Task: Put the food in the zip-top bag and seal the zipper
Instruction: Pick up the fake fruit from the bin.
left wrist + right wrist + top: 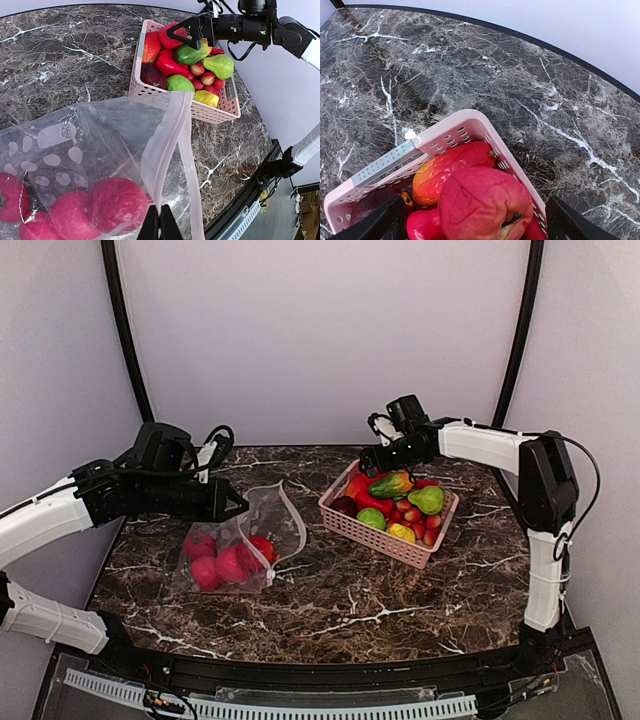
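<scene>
Backing the marbled counter: pale walls. Left pincer pinches the zip-top bag of food. Right pincer hangs spread, apparently inside the basket.

a dark brown marble table veined in white fills the scene, its curved near edge bound by a black rim. plain pale lavender walls enclose it, with thin black poles rising at the back corners. the light is soft and even.

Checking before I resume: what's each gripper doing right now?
Left gripper: closed, pinching the zip-top bag at its mouth.
Right gripper: open, empty, over the basket.
</scene>
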Action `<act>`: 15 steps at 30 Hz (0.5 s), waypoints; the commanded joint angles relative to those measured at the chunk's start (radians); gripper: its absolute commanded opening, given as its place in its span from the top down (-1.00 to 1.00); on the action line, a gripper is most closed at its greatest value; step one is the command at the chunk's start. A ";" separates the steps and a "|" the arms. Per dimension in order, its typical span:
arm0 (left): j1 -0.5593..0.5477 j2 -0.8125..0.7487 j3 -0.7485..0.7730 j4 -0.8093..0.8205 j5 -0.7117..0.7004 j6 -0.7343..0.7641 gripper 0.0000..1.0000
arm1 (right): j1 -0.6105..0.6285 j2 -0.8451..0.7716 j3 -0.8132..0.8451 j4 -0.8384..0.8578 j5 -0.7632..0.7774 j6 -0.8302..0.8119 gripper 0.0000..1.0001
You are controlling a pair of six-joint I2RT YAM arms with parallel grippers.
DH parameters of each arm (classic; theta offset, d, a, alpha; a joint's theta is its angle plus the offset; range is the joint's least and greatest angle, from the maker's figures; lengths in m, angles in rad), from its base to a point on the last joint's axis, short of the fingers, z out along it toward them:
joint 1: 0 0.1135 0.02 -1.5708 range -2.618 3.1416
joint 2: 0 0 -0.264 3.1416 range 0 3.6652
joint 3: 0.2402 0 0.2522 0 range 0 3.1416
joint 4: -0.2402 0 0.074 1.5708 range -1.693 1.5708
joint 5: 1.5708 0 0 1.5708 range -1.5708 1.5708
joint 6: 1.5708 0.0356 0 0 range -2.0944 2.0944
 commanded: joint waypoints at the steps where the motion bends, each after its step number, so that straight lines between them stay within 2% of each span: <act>1: 0.000 -0.011 -0.015 -0.016 -0.014 -0.008 0.99 | -0.010 0.051 0.060 -0.029 -0.007 -0.047 -0.89; 7: -0.001 -0.011 -0.021 -0.013 -0.017 -0.011 0.99 | -0.011 0.076 0.087 -0.056 -0.036 -0.068 -0.83; 15: 0.000 -0.007 -0.027 -0.001 -0.007 -0.013 0.99 | -0.012 0.054 0.055 -0.059 -0.035 -0.063 -0.58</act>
